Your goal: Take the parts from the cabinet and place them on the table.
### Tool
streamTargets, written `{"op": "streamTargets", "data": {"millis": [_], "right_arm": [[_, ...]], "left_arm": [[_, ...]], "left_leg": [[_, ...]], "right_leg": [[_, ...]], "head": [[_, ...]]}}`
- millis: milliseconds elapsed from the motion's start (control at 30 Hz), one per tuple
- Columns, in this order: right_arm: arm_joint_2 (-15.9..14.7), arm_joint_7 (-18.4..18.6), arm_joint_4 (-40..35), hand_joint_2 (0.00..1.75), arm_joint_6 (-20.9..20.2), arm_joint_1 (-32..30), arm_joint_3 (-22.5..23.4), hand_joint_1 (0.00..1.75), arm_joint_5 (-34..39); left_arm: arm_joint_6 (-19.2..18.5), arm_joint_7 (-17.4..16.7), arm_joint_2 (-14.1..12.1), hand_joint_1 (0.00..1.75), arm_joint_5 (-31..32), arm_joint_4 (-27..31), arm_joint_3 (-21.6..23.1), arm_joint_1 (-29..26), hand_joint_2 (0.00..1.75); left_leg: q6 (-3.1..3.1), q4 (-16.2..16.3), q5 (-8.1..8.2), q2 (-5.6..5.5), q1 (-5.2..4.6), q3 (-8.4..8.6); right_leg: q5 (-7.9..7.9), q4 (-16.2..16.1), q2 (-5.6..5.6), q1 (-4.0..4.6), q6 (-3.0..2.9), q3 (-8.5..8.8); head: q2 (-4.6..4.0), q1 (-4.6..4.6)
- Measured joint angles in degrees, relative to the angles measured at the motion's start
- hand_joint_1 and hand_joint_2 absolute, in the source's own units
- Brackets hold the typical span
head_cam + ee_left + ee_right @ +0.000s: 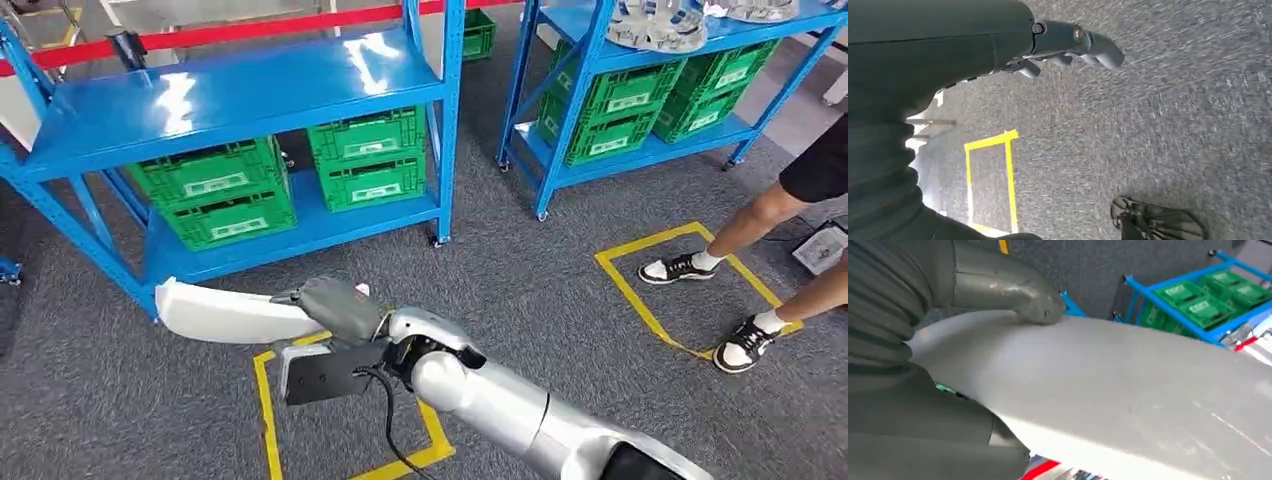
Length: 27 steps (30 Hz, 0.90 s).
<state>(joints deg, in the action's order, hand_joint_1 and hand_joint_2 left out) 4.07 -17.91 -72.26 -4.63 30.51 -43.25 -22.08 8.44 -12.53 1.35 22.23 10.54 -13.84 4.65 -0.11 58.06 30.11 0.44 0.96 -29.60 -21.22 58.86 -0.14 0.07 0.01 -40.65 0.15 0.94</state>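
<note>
Right hand (335, 305): my thumb lies on top of the white part (225, 312), fingers beneath, carrying it level.
Left hand (1068, 47): hangs over the carpet, fingers loosely apart, holding nothing.
Part: off the blue rack (250, 90), above the floor.
</note>
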Motion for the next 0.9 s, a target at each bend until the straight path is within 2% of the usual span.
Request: {"op": "streamTargets", "data": {"millis": [33, 100, 133, 167, 200, 233, 267, 300, 333, 367, 433, 467, 500, 533, 567, 600, 633, 667, 700, 733, 767, 800, 867, 900], "right_arm": [[-0.2, 0.6, 0.0, 1.75, -0.1, 0.0, 0.1, 1.75, 0.1], [-0.6, 2.3, 0.1, 1.75, -0.2, -0.2, 0.2, 1.75, 0.5], [-0.8, 3.1, 0.1, 1.75, -0.3, -0.5, 0.3, 1.75, 0.4], [-1.1, 3.8, 0.0, 1.75, -0.4, -0.9, 0.3, 1.75, 0.3], [-1.4, 4.4, -0.1, 1.75, -0.5, -1.3, 0.3, 1.75, 0.3], [-1.7, 4.7, -0.3, 1.75, -0.5, -1.6, 0.3, 1.75, 0.3], [-1.9, 5.0, -0.7, 1.75, -0.5, -1.7, 0.3, 1.75, 0.3], [-2.1, 5.1, -1.0, 1.75, -0.5, -1.6, 0.3, 1.75, 0.3], [-2.2, 5.2, -1.7, 1.75, -0.5, -1.5, 0.4, 1.75, 0.1], [-2.4, 5.1, -2.1, 1.75, -0.5, -1.5, 0.5, 1.75, 0.1], [-3.0, 5.1, -2.2, 1.75, -0.4, -1.3, 0.6, 1.75, 0.0], [-3.3, 5.2, -2.3, 1.75, -0.4, -1.3, 0.6, 1.75, 0.0], [-3.5, 5.1, -2.3, 1.75, -0.4, -1.3, 0.7, 1.75, 0.1], [-3.5, 4.9, -2.3, 1.75, -0.4, -1.1, 0.8, 1.75, 0.4], [-3.6, 4.6, -2.3, 1.75, -0.3, -0.9, 1.0, 1.75, 0.6], [-3.6, 4.4, -2.3, 1.75, -0.1, -0.7, 1.4, 1.75, 0.8], [-3.8, 4.3, -2.3, 1.75, 0.0, -0.6, 1.6, 1.75, 1.0], [-3.9, 4.2, -2.3, 1.75, 0.0, -0.5, 1.6, 1.75, 1.0], [-4.1, 4.1, -2.3, 1.75, 0.0, -0.5, 1.6, 1.75, 1.1], [-4.1, 4.1, -2.3, 1.75, 0.0, -0.4, 1.6, 1.75, 1.1], [-4.2, 4.0, -2.3, 1.75, 0.0, -0.4, 1.6, 1.75, 1.2], [-4.3, 4.0, -2.3, 1.75, 0.0, -0.3, 1.6, 1.75, 1.2], [-4.4, 4.0, -2.4, 1.75, 0.0, -0.1, 1.8, 1.75, 1.2], [-4.4, 3.9, -2.4, 1.75, 0.1, -0.2, 2.1, 1.75, 1.2]], "left_arm": [[0.0, 0.2, 0.0, 0.0, -0.1, 0.0, 0.0, 0.1, 1.75], [-0.2, 1.0, 0.4, 0.0, 0.2, 0.0, 0.0, 0.2, 1.75], [-0.3, 1.1, 0.4, 0.0, 0.5, 0.0, 0.0, 0.3, 1.75], [-0.3, 1.1, 0.5, 0.0, 0.7, 0.0, 0.0, 0.4, 1.75], [-0.4, 1.3, 0.6, 0.0, 0.9, 0.0, 0.0, 0.4, 1.75], [-0.5, 1.3, 0.7, 0.0, 1.2, 0.0, 0.0, 0.6, 1.75], [-0.6, 1.3, 0.7, 0.0, 1.4, 0.0, 0.0, 0.7, 1.75], [-0.7, 1.3, 0.7, 0.0, 1.4, 0.0, 0.0, 1.0, 1.75], [-0.8, 1.4, 1.0, 0.0, 1.4, 0.1, 0.0, 1.2, 1.75], [-1.0, 1.4, 0.9, 0.0, 1.3, 0.1, 0.0, 1.4, 1.75], [-1.1, 1.3, 0.8, 0.0, 0.5, 0.0, 0.0, 1.7, 1.75], [-1.2, 1.1, 0.8, 0.0, 0.1, 0.0, 0.0, 1.7, 1.75], [-1.2, 0.9, 0.6, 0.0, -0.1, -0.2, -0.1, 1.4, 1.75], [-1.1, 0.6, 0.7, 0.0, -0.5, -0.3, -0.1, 1.1, 1.75], [-1.0, 0.5, 0.7, 0.0, -0.7, -0.3, -0.2, 0.7, 1.75], [-0.6, 0.5, 0.6, 0.0, -0.9, -0.4, -0.3, 0.4, 1.75], [-0.5, 0.5, 0.6, 0.0, -1.1, -0.4, -0.4, 0.2, 1.75], [-0.5, 0.5, 0.5, 0.0, -1.1, -0.5, -0.5, 0.2, 1.75], [-0.5, 0.5, 0.5, 0.0, -1.1, -0.5, -0.6, 0.1, 1.75], [-0.5, 0.5, 0.5, 0.0, -1.2, -0.5, -0.8, 0.1, 1.75], [-0.5, 0.5, 0.4, 0.0, -1.2, -0.5, -1.0, 0.1, 1.75], [-0.5, 0.5, 0.4, 0.0, -1.2, -0.5, -1.0, 0.2, 1.75], [-0.5, 0.4, 0.3, 0.0, -1.2, -0.4, -1.0, 0.3, 1.75], [-0.5, 0.5, 0.3, 0.0, -1.2, -0.4, -1.0, 0.3, 1.75]], "left_leg": [[0.57, 0.0, -0.82, 0.06, 0.03, -0.68], [0.68, 0.1, -2.54, 0.06, 0.01, -2.6], [0.7, 0.2, -3.3, 0.06, 0.0, -3.64], [0.63, 0.2, -4.11, 0.06, -0.01, -4.69], [0.52, 0.3, -4.8, 0.07, -0.01, -5.71], [0.37, 0.4, -5.47, 0.08, -0.03, -6.67], [0.17, 0.5, -6.23, 0.07, -0.06, -7.69], [0.01, 0.6, -6.86, 0.08, -0.04, -8.22], [-0.3, 0.7, -7.3, 0.06, -0.06, -8.58], [-0.7, 0.7, -7.79, 0.16, -0.13, -8.76], [-1.47, -0.2, -9.32, 0.19, 0.13, -8.68], [-1.95, -0.6, -9.97, 0.14, 0.09, -8.69], [-2.21, -0.4, -9.68, 0.09, 0.29, -9.1], [-2.37, 0.9, -6.9, -0.05, 0.19, -9.93], [-2.45, 4.4, -2.61, -0.16, 0.19, -10.9], [-2.62, 8.5, 0.77, -0.2, 0.19, -11.78], [-2.75, 13.0, 3.15, -0.21, 0.16, -12.61], [-2.81, 16.5, 3.83, -0.22, 0.15, -12.93], [-2.8, 18.2, 2.46, -0.22, 0.15, -12.35], [-2.76, 17.5, 0.23, -0.22, 0.15, -10.76], [-2.65, 14.6, -1.93, -0.21, 0.15, -8.09], [-2.47, 10.0, -2.6, -0.21, 0.15, -4.4], [-2.06, -0.2, 1.74, -0.26, -0.27, 2.71], [-1.63, -0.5, 1.98, -0.32, -0.4, 2.46]], "right_leg": [[-3.99, 2.5, 0.06, -0.02, 0.47, -0.91], [-11.18, 11.4, 0.08, -0.18, 1.12, -3.04], [-12.61, 15.4, 0.07, -0.22, 1.28, -3.62], [-12.17, 17.9, 0.08, -0.25, 1.36, -3.46], [-10.44, 17.9, 0.08, -0.25, 1.28, -2.31], [-8.44, 15.9, 0.08, -0.24, 1.1, -0.05], [-6.91, 11.6, 0.1, -0.18, 0.7, 3.65], [-7.24, 6.6, 0.16, -0.05, 0.21, 7.66], [-9.64, 1.2, 0.17, 0.21, -0.45, 12.13], [-10.92, -2.5, 0.19, 0.49, -0.82, 13.72], [-9.96, -2.0, 0.2, 0.81, -1.23, 12.9], [-9.3, -2.3, 0.2, 0.9, -1.76, 12.58], [-8.23, -2.8, -0.11, 0.27, -2.31, 11.79], [-7.57, -2.9, -0.06, 0.27, -2.75, 11.24], [-6.77, -2.8, 0.02, 0.27, -3.13, 10.31], [-6.03, -2.8, 0.09, 0.32, -3.11, 9.46], [-5.32, -2.7, 0.07, 0.39, -3.11, 8.53], [-4.65, -2.6, -0.01, 0.46, -3.07, 7.52], [-3.89, -2.3, -0.08, 0.48, -2.98, 6.36], [-3.29, -2.1, -0.22, 0.47, -2.88, 5.32], [-2.73, -1.7, -0.3, 0.46, -2.75, 4.19], [-2.17, -1.2, -0.3, 0.45, -2.57, 3.19], [-1.44, -0.5, -0.35, 0.7, -1.97, 2.14], [-0.69, -0.6, -0.52, 0.71, -1.69, 2.13]], "head": [[0.0, 0.07], [0.0, 0.09], [0.0, 0.11], [0.0, 0.11], [0.0, 0.11], [0.0, 0.15], [0.0, 0.15], [0.0, 0.15], [0.0, 0.18], [0.0, 0.09], [0.0, 0.27], [0.0, 0.29], [0.0, 0.33], [0.0, 0.2], [0.0, 0.04], [0.0, -0.06], [0.0, -0.09], [0.0, -0.11], [0.0, -0.11], [0.0, -0.09], [0.0, -0.09], [0.0, -0.11], [0.0, -0.09], [0.0, -0.04]]}}
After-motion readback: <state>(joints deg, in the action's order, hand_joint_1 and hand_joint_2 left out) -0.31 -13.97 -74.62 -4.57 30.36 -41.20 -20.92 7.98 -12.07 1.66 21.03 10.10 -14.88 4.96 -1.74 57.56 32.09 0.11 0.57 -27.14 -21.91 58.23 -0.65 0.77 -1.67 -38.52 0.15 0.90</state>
